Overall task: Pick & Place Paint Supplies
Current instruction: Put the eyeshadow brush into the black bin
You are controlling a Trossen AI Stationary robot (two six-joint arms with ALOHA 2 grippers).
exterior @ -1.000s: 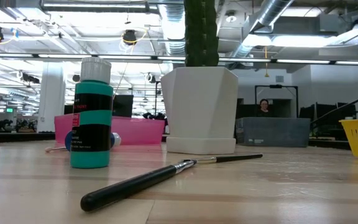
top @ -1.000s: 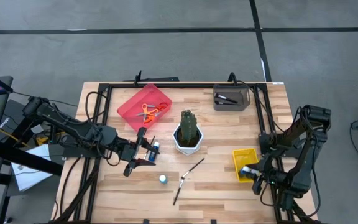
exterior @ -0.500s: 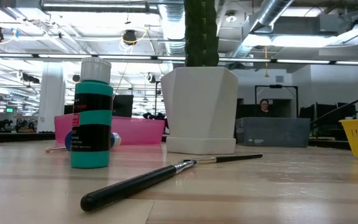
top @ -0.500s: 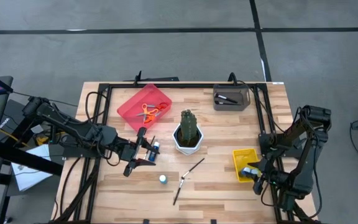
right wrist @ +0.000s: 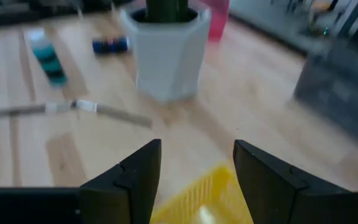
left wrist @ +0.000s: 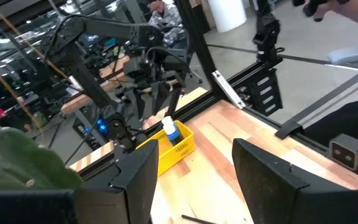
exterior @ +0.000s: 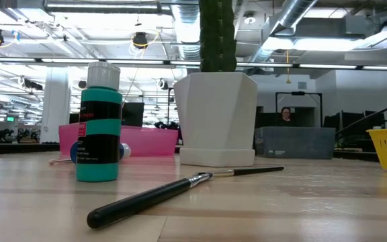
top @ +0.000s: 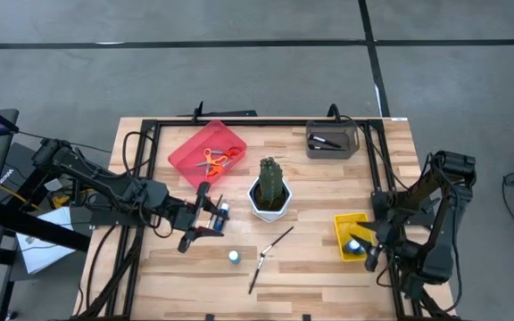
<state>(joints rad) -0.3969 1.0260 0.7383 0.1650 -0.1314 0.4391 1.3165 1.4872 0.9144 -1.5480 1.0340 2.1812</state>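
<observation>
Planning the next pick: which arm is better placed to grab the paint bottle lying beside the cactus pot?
Left, probably. Its open hand hovers right beside the lying bottle, while the right hand is over the yellow bin, across the table.

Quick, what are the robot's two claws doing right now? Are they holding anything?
Left gripper: fingers open, holding nothing, beside the lying paint bottle.
Right gripper: fingers open, empty, over the yellow bin.

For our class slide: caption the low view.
Paint bottle stands beside a brush before a potted cactus.
</observation>
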